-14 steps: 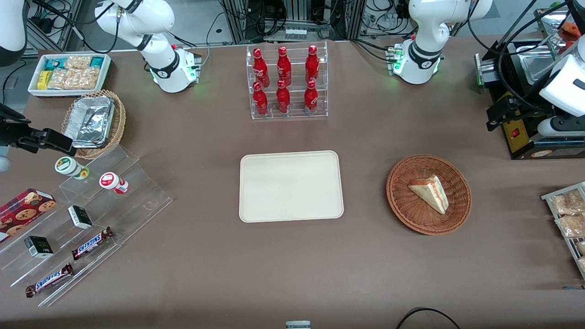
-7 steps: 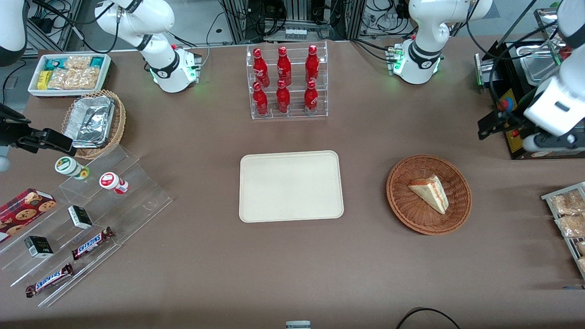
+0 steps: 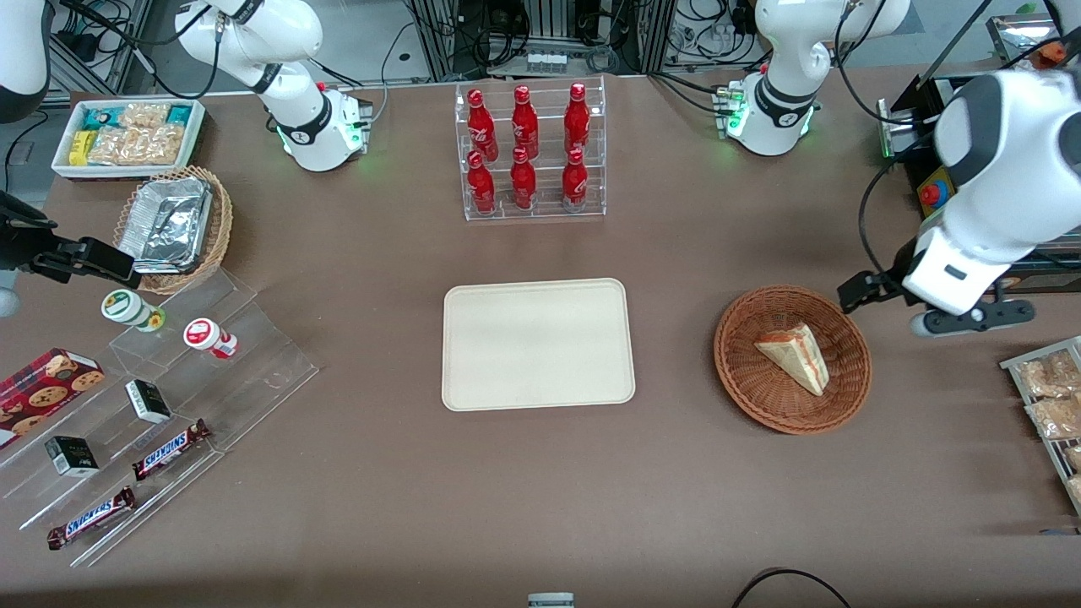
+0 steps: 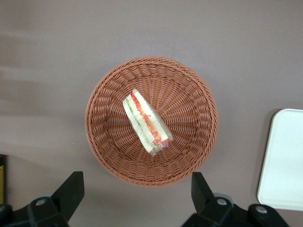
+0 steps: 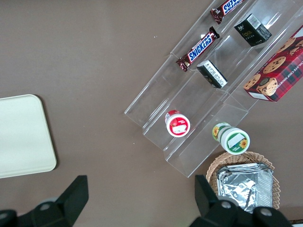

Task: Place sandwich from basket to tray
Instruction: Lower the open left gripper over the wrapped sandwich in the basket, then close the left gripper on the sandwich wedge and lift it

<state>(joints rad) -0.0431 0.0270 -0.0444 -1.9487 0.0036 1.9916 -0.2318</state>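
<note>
The sandwich [image 3: 794, 356], a pale wedge with red and green filling, lies in the round reddish-brown basket [image 3: 743, 371] toward the working arm's end of the table. The cream tray [image 3: 538, 344] lies flat at the table's middle, with nothing on it. My left gripper [image 3: 956, 317] hangs well above the table beside the basket, toward the working arm's end. In the left wrist view the gripper [image 4: 136, 189] is open, its two black fingers [image 4: 71, 189] wide apart with nothing between them, just short of the basket [image 4: 189, 94] rim. The sandwich [image 4: 147, 123] and a tray [image 4: 284, 161] corner show there too.
A clear rack of red bottles [image 3: 530, 152] stands farther from the front camera than the tray. A wire rack of snack packets [image 3: 1051, 405] sits at the working arm's table edge. Acrylic steps with snacks [image 3: 169, 397], a tan foil basket [image 3: 173, 224] and a white bin [image 3: 127, 135] lie toward the parked arm's end.
My left arm has swung from over the black machine toward the basket, coming nearer to the front camera. Sandwich, basket and tray have not moved.
</note>
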